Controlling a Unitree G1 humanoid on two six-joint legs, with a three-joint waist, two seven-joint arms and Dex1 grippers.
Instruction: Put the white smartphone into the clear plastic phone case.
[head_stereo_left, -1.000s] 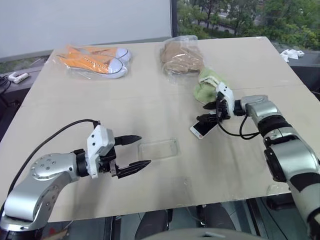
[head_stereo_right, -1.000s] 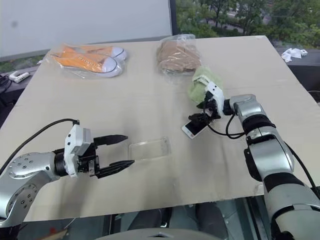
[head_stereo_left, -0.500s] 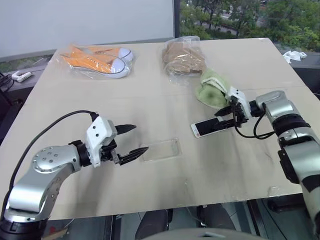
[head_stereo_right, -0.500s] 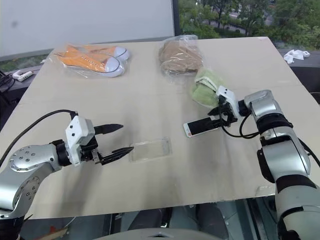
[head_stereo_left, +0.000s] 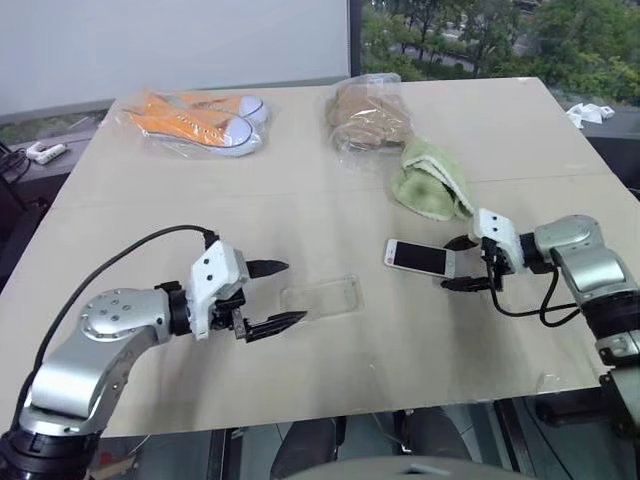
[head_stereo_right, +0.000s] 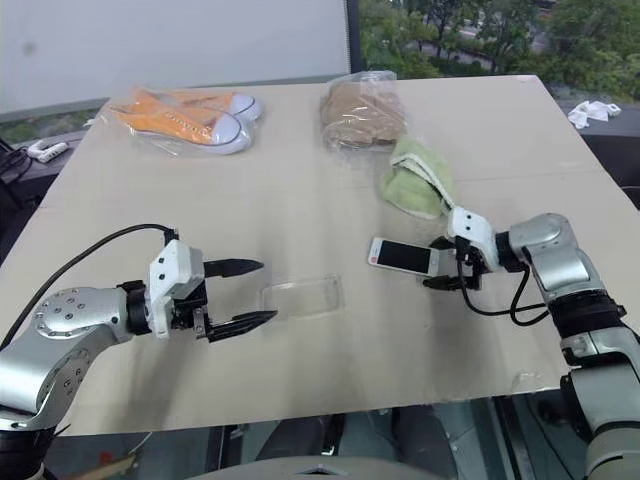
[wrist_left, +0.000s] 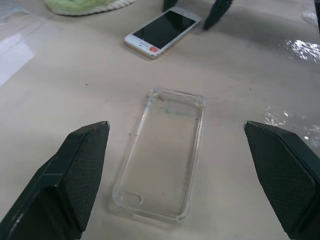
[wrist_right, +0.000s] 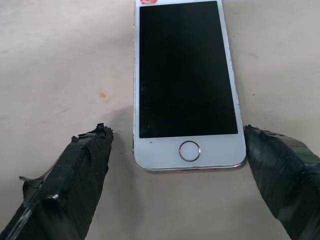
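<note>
phone (head_stereo_left: 420, 257) lies flat on the tabletop (head_stereo_left: 300, 200), screen up, well apart from the case (head_stereo_left: 320, 297). it is not in the case yet. right gripper (head_stereo_left: 464, 263) is spread wide at the phone's end, holding nothing. left gripper (head_stereo_left: 276, 296) is spread wide beside the empty case.

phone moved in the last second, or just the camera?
Yes. The white smartphone was tilted up in the right gripper close beside the green cloth; it now lies flat on the table, clear of the cloth, the open gripper at its end.
</note>
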